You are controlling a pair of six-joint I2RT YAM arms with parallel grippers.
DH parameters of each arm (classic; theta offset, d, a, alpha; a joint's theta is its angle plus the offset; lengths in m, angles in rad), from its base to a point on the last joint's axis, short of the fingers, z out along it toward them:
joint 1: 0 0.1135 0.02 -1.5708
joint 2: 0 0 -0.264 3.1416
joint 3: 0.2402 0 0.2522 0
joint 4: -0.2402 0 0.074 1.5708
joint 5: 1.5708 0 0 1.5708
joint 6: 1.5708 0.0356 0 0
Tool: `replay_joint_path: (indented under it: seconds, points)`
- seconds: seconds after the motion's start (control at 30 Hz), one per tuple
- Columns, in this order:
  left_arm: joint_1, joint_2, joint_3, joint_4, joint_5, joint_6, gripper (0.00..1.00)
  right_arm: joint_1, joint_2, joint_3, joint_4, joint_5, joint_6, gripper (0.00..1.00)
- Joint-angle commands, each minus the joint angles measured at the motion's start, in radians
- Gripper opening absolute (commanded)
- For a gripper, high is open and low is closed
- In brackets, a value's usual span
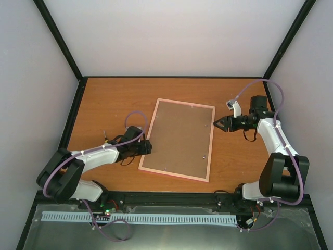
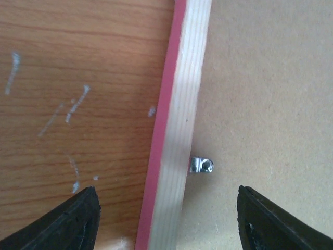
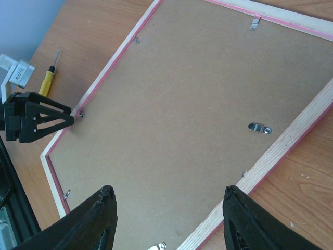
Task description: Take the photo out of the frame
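The frame (image 1: 210,143) lies face down in the middle of the table, showing its pale wood back and pink edge. The brown backing board (image 1: 179,136) fills it and hides the photo. My left gripper (image 1: 149,148) is open and empty. Its jaws straddle the frame's left rail (image 2: 179,130), next to a small metal clip (image 2: 202,165). My right gripper (image 1: 217,124) is open and empty at the frame's right edge. In the right wrist view, it (image 3: 167,192) hovers over the backing board (image 3: 177,104) near the right rail (image 3: 291,138).
A small yellow-handled screwdriver (image 3: 47,82) lies on the table left of the frame, beside the left arm. Metal clips (image 3: 259,127) sit along the frame's inner edges on the backing board. Grey walls enclose the wooden table (image 1: 109,99).
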Motion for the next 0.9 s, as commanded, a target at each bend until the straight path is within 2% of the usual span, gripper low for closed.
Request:
replay_joint_path:
  seconds: [0.0, 0.23, 0.47, 0.6, 0.7, 0.8, 0.87]
  points:
    - [-0.026, 0.027, 0.024, 0.034, 0.074, -0.002, 0.69, -0.001, -0.032, -0.026, 0.061, -0.032, -0.032, 0.53]
    - [-0.123, 0.063, 0.082, 0.029, 0.127, 0.008, 0.65, 0.0, -0.016, -0.022, 0.053, -0.035, -0.042, 0.53]
    - [-0.116, -0.062, 0.119, -0.142, -0.112, -0.011, 0.7, 0.001, -0.021, -0.02, 0.04, -0.045, -0.052, 0.54]
    - [-0.012, -0.15, 0.139, -0.278, -0.25, -0.064, 0.83, 0.0, -0.032, -0.014, 0.034, -0.055, -0.056, 0.54]
    - [0.093, -0.172, 0.144, -0.346, -0.295, -0.088, 0.84, 0.0, -0.041, -0.012, 0.029, -0.057, -0.06, 0.54]
    - [0.209, -0.156, 0.157, -0.384, -0.262, -0.083, 0.83, 0.0, -0.051, -0.01, 0.025, -0.062, -0.064, 0.54]
    - [0.295, -0.126, 0.163, -0.381, -0.181, -0.034, 0.82, 0.0, -0.055, -0.008, 0.022, -0.068, -0.066, 0.55]
